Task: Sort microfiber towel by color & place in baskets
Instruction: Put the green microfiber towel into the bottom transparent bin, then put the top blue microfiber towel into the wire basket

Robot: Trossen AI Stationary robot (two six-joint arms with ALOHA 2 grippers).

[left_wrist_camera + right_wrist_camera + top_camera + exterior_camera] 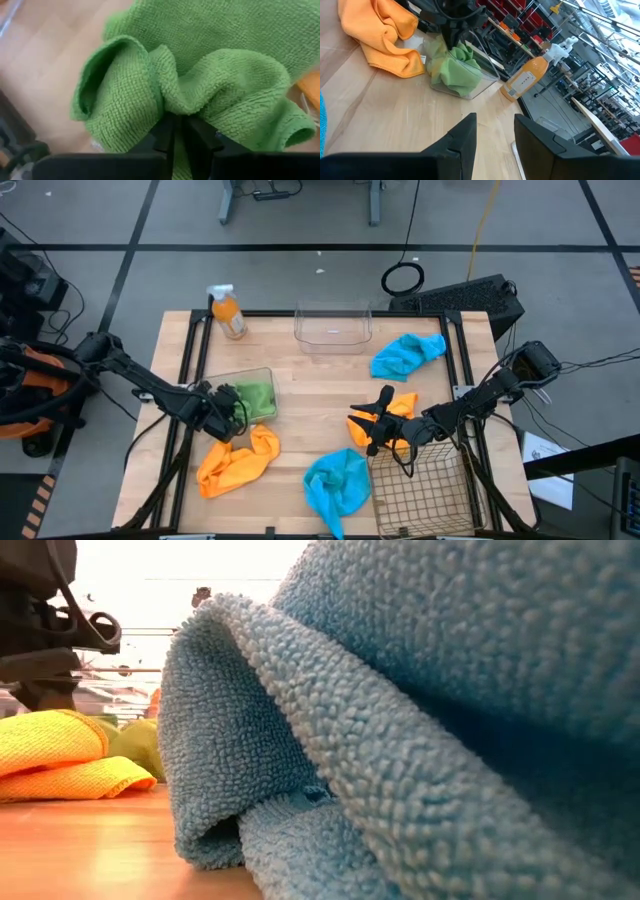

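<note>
A green towel (256,394) lies in a clear tub (268,372) on the table's left half, and my left gripper (228,402) is shut on it at the tub's left end. One orange towel (236,464) lies crumpled near the tub. A second orange towel (400,408) lies under my right arm. My right gripper (375,422) is open above the wood, with nothing between its fingers (465,135). One blue towel (336,484) lies left of the bronze wire basket (425,492); another blue towel (405,354) lies farther back. A second clear tub (333,326) stands at the far edge. My left gripper (177,131) pinches a bunched fold of the green towel (176,106) between its two fingers, several layers gathered at the tips. It comes from above and from the table's left. The rest of the towel (457,70) spreads out in the clear tub.
An orange spray bottle (228,311) stands at the far left corner. The near blue towel (420,690) fills most of the low view, with the orange towel (60,755) beyond it. Bare wood lies in the table's middle, between the tubs and the towels.
</note>
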